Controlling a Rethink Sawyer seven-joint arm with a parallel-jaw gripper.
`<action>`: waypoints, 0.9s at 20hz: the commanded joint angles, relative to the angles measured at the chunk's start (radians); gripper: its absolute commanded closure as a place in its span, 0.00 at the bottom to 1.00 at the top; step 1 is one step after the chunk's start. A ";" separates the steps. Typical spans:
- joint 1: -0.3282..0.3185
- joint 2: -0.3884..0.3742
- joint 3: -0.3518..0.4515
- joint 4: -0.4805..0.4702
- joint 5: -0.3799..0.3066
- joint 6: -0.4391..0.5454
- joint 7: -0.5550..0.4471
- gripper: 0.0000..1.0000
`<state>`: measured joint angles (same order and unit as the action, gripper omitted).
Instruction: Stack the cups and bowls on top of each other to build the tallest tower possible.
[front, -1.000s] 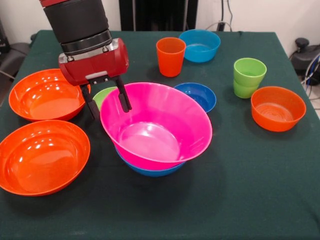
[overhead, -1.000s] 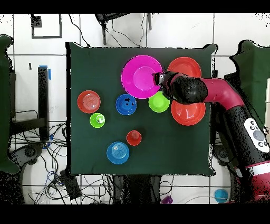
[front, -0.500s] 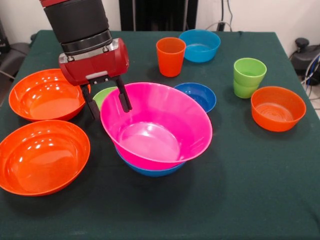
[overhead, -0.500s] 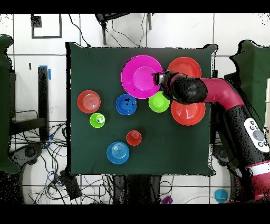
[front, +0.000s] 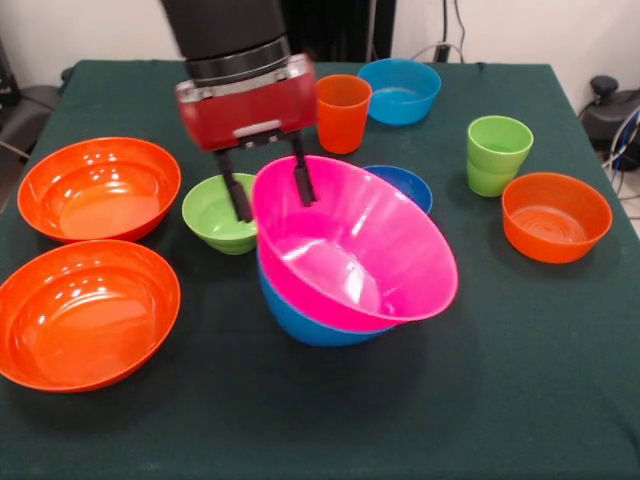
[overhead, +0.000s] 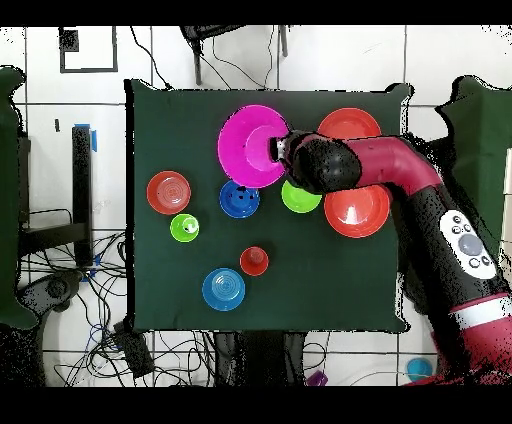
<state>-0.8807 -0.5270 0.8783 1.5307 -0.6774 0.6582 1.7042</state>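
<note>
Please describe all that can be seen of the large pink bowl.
The large pink bowl is round, glossy and looks like plastic. It is empty and sits nested in the large blue bowl, whose wall shows under it. It is tilted, its left rim raised and its opening tipped toward the right. The gripper straddles that raised left rim, one finger inside the bowl and one outside. It lies near the table's middle, with the lime green bowl and dark blue bowl beside it.
</note>
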 joint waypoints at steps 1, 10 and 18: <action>0.152 -0.106 -0.122 0.136 -0.035 -0.023 0.170 0.00; 0.248 -0.155 -0.194 0.102 0.021 -0.011 0.193 0.00; 0.231 -0.144 -0.205 0.089 0.054 -0.004 0.109 0.00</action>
<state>-0.6452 -0.6784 0.7846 1.5925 -0.6172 0.6532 1.7406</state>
